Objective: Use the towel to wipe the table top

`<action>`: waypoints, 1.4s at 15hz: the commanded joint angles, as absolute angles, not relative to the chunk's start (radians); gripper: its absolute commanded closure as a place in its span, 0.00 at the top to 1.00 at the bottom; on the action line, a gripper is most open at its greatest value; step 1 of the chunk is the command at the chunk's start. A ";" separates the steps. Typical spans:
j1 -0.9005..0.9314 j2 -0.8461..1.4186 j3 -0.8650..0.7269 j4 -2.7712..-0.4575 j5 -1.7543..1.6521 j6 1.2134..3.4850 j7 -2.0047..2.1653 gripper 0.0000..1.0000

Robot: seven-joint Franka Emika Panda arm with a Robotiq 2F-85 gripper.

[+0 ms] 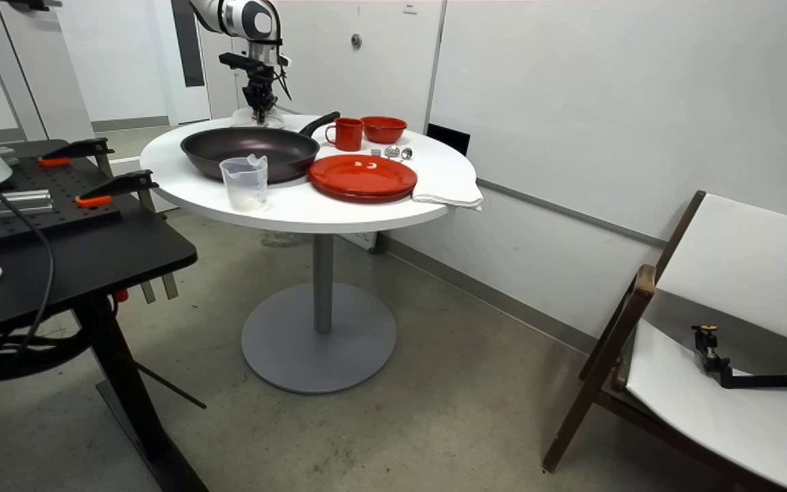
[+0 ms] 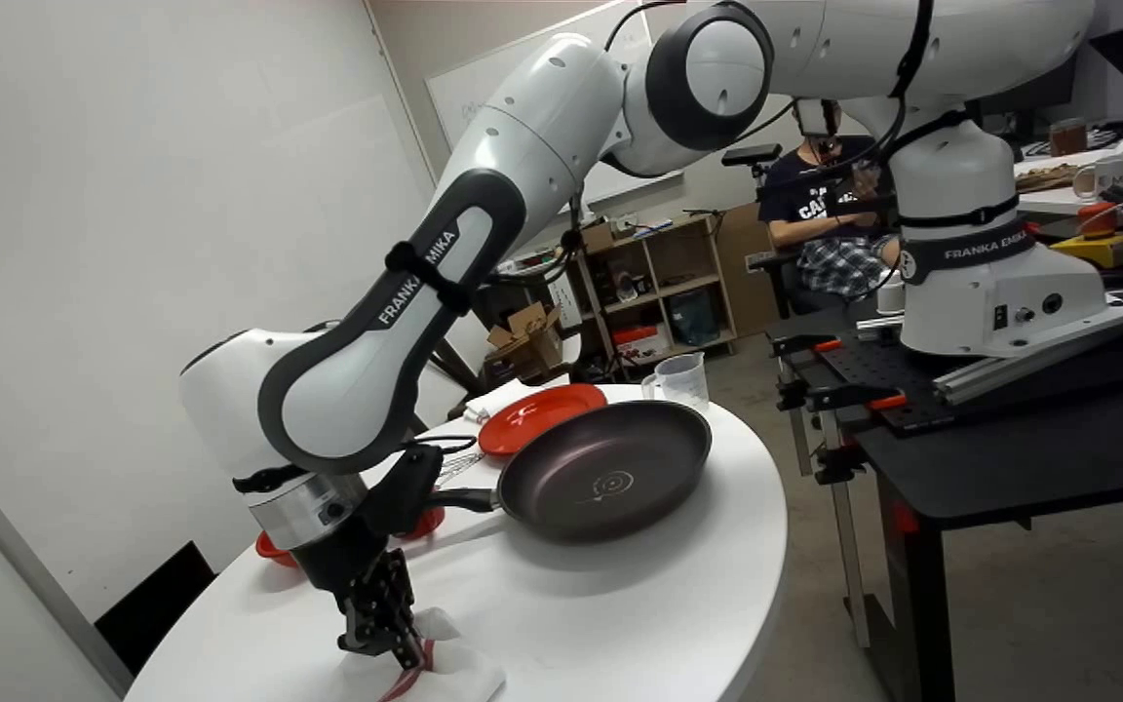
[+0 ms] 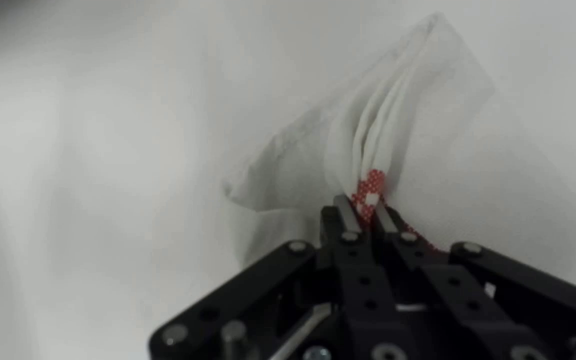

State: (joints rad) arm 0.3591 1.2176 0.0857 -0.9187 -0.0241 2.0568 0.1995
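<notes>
A white towel (image 3: 433, 150) with a red-patterned band is pinched between the fingers (image 3: 345, 214); the cloth is gathered into folds at the band, the rest being spread over the round white desk top (image 1: 298, 208). In an exterior view, the towel is seen on the far side, left of centre, beyond the frying pan (image 1: 250, 143). The fingers are pointed downward. A clear measuring cup (image 1: 245, 186) is stood upright on the pan's near side. Red plates (image 1: 363, 174) are stacked just right of the pan. A red mug (image 1: 348, 135) and a red bowl (image 1: 384, 128) are placed farther back; metal items (image 1: 392, 152), too small to be identified, are set between bowl and plates. A folded white cloth (image 1: 449, 191) is laid at the right edge, partly overhanging.
</notes>
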 commanded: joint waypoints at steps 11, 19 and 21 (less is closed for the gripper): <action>0.403 1.218 0.148 -0.930 -0.058 2.032 0.092 0.02; 0.411 1.317 0.038 -0.793 -0.142 2.042 0.124 0.02; 0.406 1.334 0.018 -0.758 -0.148 2.041 0.131 0.02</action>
State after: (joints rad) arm 0.4017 1.2692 0.0550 -0.8597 -0.1248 2.0455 0.1082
